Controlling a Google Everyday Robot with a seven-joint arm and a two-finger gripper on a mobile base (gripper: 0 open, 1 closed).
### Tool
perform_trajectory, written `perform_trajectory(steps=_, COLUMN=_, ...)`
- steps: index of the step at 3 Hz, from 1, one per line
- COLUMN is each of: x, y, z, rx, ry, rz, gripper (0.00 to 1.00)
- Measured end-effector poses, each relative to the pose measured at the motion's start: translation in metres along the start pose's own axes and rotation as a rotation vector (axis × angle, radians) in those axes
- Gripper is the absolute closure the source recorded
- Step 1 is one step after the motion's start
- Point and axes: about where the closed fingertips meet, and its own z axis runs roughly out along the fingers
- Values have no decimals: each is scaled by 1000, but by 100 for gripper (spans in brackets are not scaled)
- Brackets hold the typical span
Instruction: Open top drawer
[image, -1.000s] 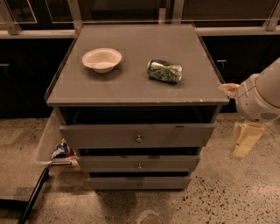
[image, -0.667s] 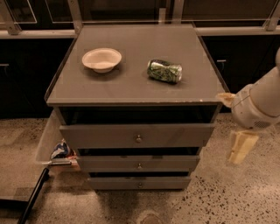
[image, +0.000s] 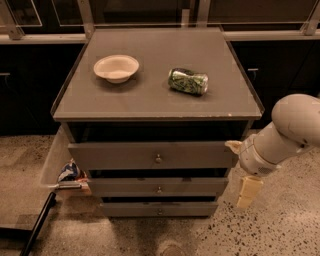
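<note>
The top drawer (image: 125, 155) is the tallest grey front of three, just under the cabinet's top, with a small round metal knob (image: 158, 159) at its centre. A dark gap shows above it. My gripper (image: 241, 169) is at the right of the cabinet, level with the top drawer and beside its right end. Its two cream fingers are spread apart: the upper fingertip (image: 234, 146) is at the drawer front's right edge, the lower one (image: 248, 191) hangs lower, off the cabinet. It holds nothing and is well to the right of the knob.
A white bowl (image: 116, 67) and a crushed green can (image: 187, 81) lie on the cabinet's top (image: 155, 102). Two shorter drawers (image: 125, 186) sit below. A snack bag (image: 70, 172) in a clear bin and a black pole (image: 37, 225) are on the speckled floor at the left. Dark cabinets stand behind.
My arm and gripper have moved left and down, from beside the cabinet's right corner to the right end of the top drawer. The drawers have not moved.
</note>
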Motion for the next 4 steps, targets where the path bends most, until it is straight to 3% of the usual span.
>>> perform_trajectory(steps=2, x=-4, y=-12, z=6, rx=27, ry=-20, rz=-7, gripper=0)
perform_trajectory(steps=4, x=-22, y=-55, z=40, rx=56, ry=-70, rz=-64, gripper=0)
